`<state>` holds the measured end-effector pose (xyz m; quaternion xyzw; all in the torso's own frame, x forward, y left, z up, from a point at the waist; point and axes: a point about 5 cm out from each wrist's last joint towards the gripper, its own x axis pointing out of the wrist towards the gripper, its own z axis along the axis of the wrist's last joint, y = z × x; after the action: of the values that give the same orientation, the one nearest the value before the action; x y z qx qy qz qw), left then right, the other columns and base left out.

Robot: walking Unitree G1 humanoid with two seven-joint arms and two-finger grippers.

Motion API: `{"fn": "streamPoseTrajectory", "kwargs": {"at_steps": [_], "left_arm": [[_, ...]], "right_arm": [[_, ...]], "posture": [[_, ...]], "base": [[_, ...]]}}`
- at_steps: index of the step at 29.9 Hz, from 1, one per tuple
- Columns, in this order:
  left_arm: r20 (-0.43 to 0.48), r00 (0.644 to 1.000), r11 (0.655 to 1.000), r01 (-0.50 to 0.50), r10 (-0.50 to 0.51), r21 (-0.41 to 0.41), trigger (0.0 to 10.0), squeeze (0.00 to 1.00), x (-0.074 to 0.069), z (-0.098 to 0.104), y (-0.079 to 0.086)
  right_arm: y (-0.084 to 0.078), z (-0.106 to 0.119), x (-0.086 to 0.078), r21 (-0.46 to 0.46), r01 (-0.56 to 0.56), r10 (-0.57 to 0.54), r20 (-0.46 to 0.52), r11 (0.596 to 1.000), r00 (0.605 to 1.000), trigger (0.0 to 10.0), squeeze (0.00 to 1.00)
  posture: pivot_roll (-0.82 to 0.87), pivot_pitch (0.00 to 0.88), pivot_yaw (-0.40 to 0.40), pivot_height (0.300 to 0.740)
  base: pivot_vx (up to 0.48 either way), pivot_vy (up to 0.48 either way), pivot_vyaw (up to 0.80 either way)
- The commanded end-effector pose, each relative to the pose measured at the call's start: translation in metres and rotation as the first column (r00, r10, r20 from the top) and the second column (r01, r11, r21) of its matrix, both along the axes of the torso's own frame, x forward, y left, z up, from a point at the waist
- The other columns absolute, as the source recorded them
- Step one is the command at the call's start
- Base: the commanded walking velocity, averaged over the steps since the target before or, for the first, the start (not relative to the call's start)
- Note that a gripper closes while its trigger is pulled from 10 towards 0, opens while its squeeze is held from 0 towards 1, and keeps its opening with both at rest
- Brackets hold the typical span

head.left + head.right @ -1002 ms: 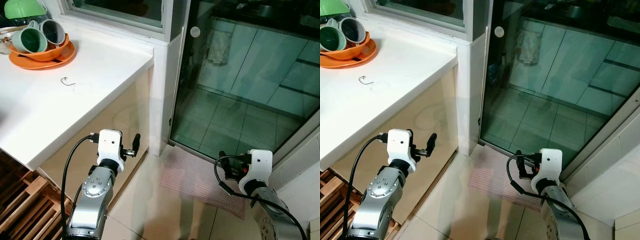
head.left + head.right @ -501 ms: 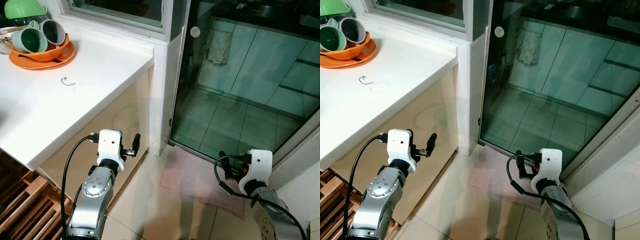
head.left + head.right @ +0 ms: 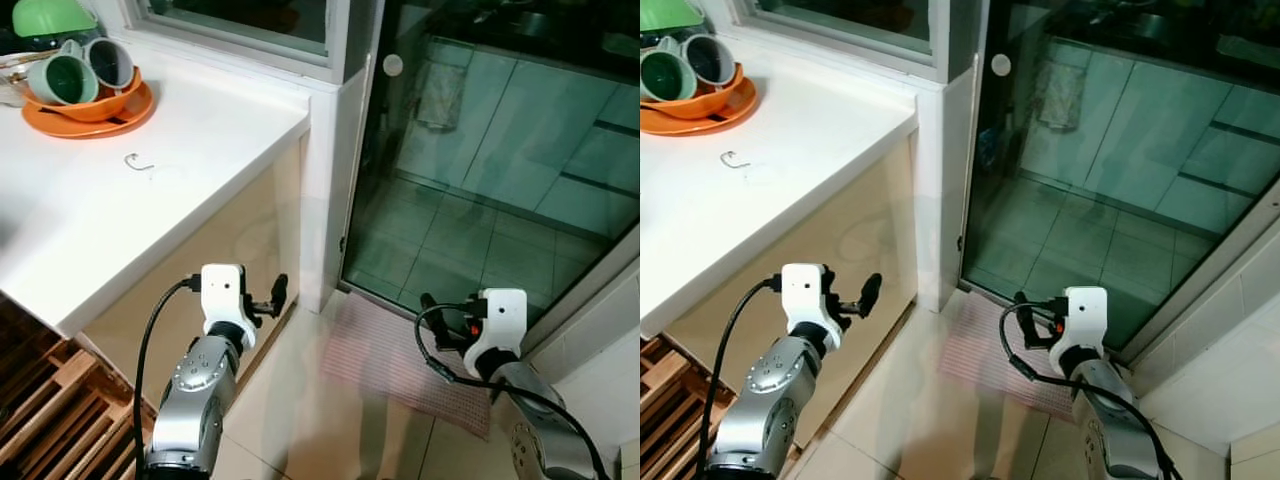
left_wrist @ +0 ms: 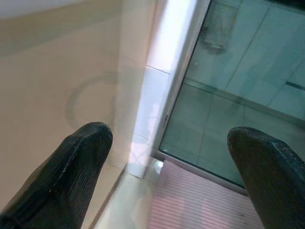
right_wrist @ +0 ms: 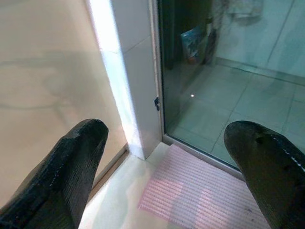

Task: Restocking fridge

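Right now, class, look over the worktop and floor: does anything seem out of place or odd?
One small thing: a bent metal hook lies loose on the white worktop, apart from the orange dish holding the cups. The pink mat lies flat by the glass door.

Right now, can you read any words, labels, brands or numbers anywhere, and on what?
No readable text anywhere.
Printed packet behind the glass door: colours show, lettering too blurred to read.
Round white sticker on the glass: blank as far as can be seen.
Cups on the orange plate: no markings visible.
Cabinet front: a faint ring shape, no letters.
Left gripper and right gripper: no labels seen.
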<state>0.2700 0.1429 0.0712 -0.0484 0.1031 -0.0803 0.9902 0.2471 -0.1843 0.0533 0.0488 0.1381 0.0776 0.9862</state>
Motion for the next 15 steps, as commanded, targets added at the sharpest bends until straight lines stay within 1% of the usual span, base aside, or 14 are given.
{"fn": "streamPoseTrajectory", "kwargs": {"at_steps": [1, 3, 6, 15], "left_arm": [[0.004, 1.0, 0.999, 0.028, -0.028, 0.018, 10.0, 0.0, -0.0003, 0.0002, -0.0051], [-0.002, 0.999, 0.999, 0.048, -0.048, 0.026, 10.0, 0.0, -0.0017, -0.0012, -0.0072], [-0.014, 0.999, 0.998, 0.051, -0.051, 0.02, 10.0, 0.0, -0.002, -0.0019, -0.0067], [-0.007, 0.998, 0.998, 0.058, -0.058, 0.021, 10.0, 0.0, -0.0004, -0.0028, -0.0084]], "right_arm": [[-0.0026, -0.0006, 0.0007, -0.007, -0.003, 0.003, -0.009, 1.0, 1.0, 10.0, 0.15], [-0.0028, 0.0, 0.0031, -0.003, 0.002, -0.002, 0.002, 1.0, 1.0, 10.0, 0.15], [-0.003, 0.0005, 0.0051, -0.006, 0.009, -0.008, 0.013, 1.0, 1.0, 10.0, 0.15], [-0.0044, -0.0003, 0.0068, -0.017, -0.003, 0.003, 0.012, 1.0, 1.0, 10.0, 0.15]], "posture": [[-0.05, 0.0, -0.04, 0.74], [-0.04, 0.0, -0.038, 0.74], [-0.04, 0.0, -0.039, 0.74], [-0.04, 0.0, -0.05, 0.74]], "base": [[0.0, 0.0, 0.0], [0.0, 0.0, 0.0], [0.0, 0.0, 0.0], [0.0, 0.0, 0.0]]}}
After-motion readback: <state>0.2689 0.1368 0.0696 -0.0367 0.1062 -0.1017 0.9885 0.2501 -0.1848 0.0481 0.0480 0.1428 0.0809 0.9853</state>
